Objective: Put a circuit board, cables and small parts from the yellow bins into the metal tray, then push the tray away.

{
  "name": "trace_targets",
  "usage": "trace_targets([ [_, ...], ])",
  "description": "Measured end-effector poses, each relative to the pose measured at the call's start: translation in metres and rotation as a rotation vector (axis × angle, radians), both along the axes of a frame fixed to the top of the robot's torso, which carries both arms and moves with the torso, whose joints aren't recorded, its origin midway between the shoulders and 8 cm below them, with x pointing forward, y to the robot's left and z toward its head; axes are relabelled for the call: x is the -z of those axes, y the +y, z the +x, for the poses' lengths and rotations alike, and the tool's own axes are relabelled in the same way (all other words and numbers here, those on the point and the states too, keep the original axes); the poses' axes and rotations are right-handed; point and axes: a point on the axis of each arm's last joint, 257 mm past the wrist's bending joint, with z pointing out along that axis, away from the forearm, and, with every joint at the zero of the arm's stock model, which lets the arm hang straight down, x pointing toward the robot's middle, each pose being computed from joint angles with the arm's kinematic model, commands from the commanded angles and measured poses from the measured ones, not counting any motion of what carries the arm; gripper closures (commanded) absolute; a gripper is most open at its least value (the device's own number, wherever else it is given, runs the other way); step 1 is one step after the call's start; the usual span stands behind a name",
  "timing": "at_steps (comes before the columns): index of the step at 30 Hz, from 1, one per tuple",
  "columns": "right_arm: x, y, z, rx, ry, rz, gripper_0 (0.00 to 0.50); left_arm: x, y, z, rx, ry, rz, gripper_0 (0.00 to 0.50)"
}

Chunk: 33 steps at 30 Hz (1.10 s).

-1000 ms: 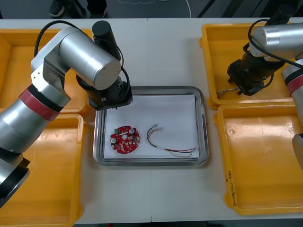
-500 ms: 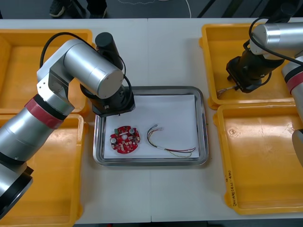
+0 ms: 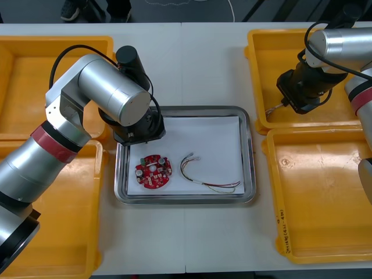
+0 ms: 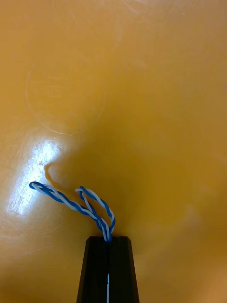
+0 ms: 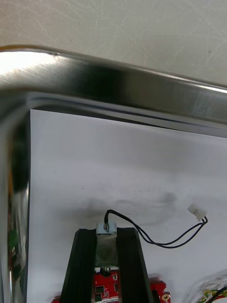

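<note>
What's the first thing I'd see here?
Probably the round red circuit board lying in the metal tray, beside a red and yellow cable. Over the tray's far left corner, the left gripper pinches a small metal part; the right gripper holds a twisted blue and white cable in a yellow bin.

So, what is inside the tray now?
A white sheet, a circuit board and a red and yellow cable. The left gripper holds a small metal part with a black cable over the tray's far-left corner; the arm covers that corner from the front.
</note>
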Motion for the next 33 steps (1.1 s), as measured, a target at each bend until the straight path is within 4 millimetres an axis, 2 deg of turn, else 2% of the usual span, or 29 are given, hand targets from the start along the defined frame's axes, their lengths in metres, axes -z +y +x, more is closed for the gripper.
trace_targets([
  [1,0.000,0.000,0.000,0.000,0.000,0.000,0.500,0.000,0.000,0.000,0.000,0.000,0.000,0.157],
  [2,0.000,0.000,0.000,0.000,0.000,0.000,0.500,0.000,0.000,0.000,0.000,0.000,0.000,0.079],
  [3,-0.001,0.000,0.000,0.000,-0.001,0.000,0.500,0.000,0.000,0.000,0.000,-0.001,0.000,0.021],
  [4,-0.001,0.000,0.001,0.000,-0.001,0.000,0.500,0.000,0.000,0.000,0.000,-0.001,0.001,0.021],
  [5,-0.002,0.001,0.001,0.000,-0.002,0.000,0.500,0.000,0.000,0.000,0.000,-0.001,0.000,0.000],
  [12,-0.015,0.001,0.001,-0.003,0.017,-0.018,0.500,-0.001,0.001,0.001,-0.001,-0.003,0.004,0.000],
  [16,-0.028,-0.006,0.004,0.001,0.009,-0.049,0.500,-0.005,0.003,-0.007,0.005,0.007,0.024,0.000],
  [24,-0.040,-0.046,0.002,-0.127,0.020,-0.218,0.500,-0.048,0.010,-0.018,-0.007,-0.009,0.014,0.000],
  [29,-0.028,-0.061,0.010,-0.088,-0.008,-0.199,0.500,-0.076,0.020,-0.026,-0.024,-0.031,0.016,0.000],
  [33,-0.015,-0.069,0.011,-0.066,-0.006,-0.191,0.500,-0.094,0.018,-0.023,-0.022,-0.072,-0.009,0.000],
])
